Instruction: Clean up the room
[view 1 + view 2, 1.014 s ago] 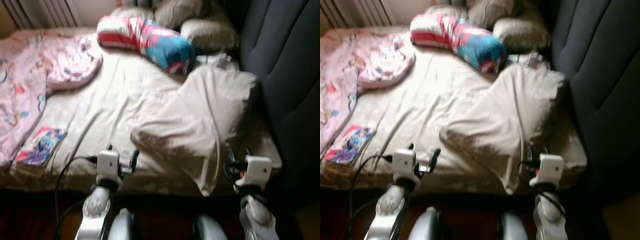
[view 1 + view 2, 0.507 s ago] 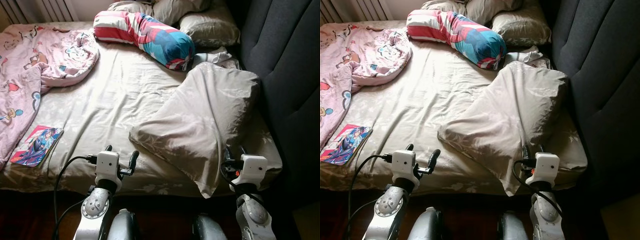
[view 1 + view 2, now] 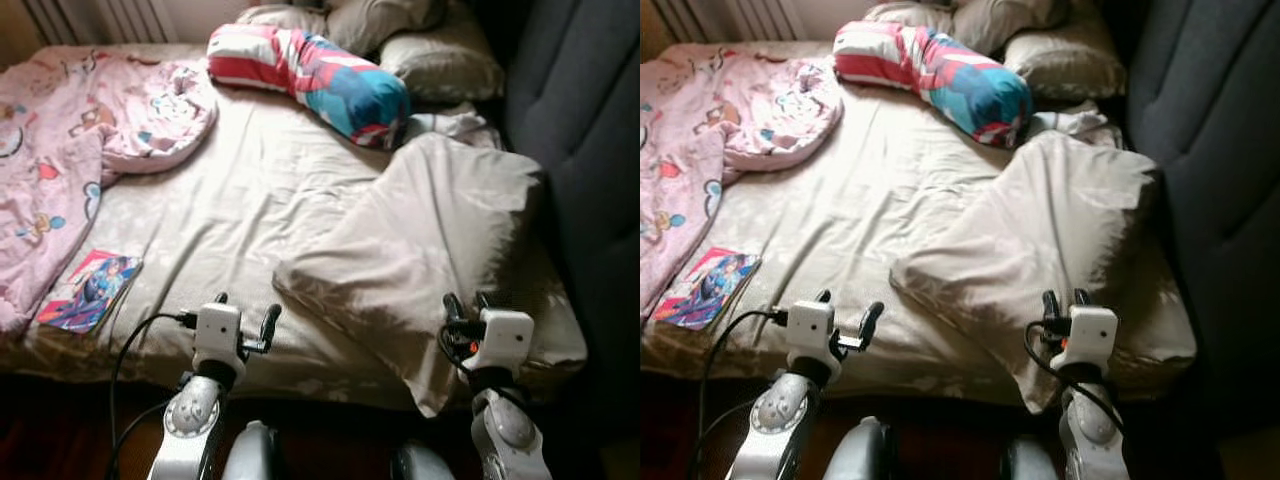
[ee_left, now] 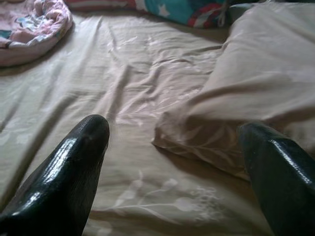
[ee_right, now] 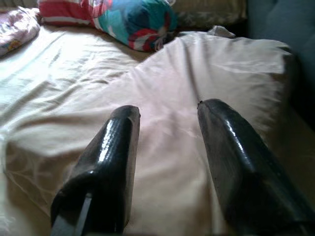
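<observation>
Hovering spread at the bed's near edge: left gripper, right gripper over one beige pillow; one book lying blurred.

The pink blanket runs off the picture's left edge. The beige pillow covers the sheet beneath (its near corner overhangs the mattress edge).

Big pillow lies on bed at right, beside headboard. Bolster is behind it, w/ more pillows further back. Blanket at left; book near front-left edge.
</observation>
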Controlling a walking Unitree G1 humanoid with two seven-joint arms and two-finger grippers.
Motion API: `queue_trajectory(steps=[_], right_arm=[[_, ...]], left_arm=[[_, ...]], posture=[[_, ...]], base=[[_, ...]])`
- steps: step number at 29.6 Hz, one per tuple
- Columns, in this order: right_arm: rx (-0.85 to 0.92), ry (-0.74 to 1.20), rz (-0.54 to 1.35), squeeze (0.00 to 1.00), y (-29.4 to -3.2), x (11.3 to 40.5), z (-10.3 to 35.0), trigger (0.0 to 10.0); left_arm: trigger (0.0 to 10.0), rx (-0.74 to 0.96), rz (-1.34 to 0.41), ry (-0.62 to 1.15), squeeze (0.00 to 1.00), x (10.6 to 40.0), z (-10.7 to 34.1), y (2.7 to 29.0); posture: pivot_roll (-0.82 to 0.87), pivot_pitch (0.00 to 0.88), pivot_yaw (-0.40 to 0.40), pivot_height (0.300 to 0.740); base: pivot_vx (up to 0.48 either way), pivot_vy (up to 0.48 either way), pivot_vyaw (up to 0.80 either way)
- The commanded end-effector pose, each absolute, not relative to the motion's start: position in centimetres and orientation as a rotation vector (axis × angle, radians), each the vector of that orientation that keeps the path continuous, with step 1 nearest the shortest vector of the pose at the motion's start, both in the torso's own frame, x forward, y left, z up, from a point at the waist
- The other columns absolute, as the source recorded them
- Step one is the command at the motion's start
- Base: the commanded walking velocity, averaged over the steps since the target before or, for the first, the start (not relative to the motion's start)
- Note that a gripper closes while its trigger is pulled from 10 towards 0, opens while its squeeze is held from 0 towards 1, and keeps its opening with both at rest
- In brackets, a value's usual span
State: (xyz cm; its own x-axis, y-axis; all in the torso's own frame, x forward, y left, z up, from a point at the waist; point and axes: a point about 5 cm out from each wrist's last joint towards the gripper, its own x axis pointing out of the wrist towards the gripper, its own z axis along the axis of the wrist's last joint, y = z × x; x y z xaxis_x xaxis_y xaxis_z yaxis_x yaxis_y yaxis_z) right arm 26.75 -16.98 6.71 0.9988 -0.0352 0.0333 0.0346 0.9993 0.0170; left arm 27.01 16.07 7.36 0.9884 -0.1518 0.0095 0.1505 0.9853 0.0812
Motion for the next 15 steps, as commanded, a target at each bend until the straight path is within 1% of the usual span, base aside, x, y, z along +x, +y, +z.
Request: queue_trajectory(steps=[1,3,15], right_arm=[[0.02,-0.013,-0.048,0.0,-17.33,26.44,6.28,10.0],[0.022,-0.014,-0.05,0.0,-17.33,26.49,6.29,10.0],[0.03,-0.021,-0.056,0.0,-17.4,26.56,6.42,10.0]], left_arm=[[10.0,0.073,-0.156,-0.02,0.0,26.82,7.5,15.94],[10.0,0.076,-0.157,-0.024,0.0,26.83,7.54,15.91],[10.0,0.078,-0.165,-0.015,0.0,26.78,7.45,15.76]], posture=[[-0.12,0.177,0.043,0.642],[-0.12,0.177,0.042,0.642],[-0.12,0.178,0.04,0.642]], base=[[0.33,0.0,0.0],[0.292,0.0,0.0],[0.0,0.0,0.0]])
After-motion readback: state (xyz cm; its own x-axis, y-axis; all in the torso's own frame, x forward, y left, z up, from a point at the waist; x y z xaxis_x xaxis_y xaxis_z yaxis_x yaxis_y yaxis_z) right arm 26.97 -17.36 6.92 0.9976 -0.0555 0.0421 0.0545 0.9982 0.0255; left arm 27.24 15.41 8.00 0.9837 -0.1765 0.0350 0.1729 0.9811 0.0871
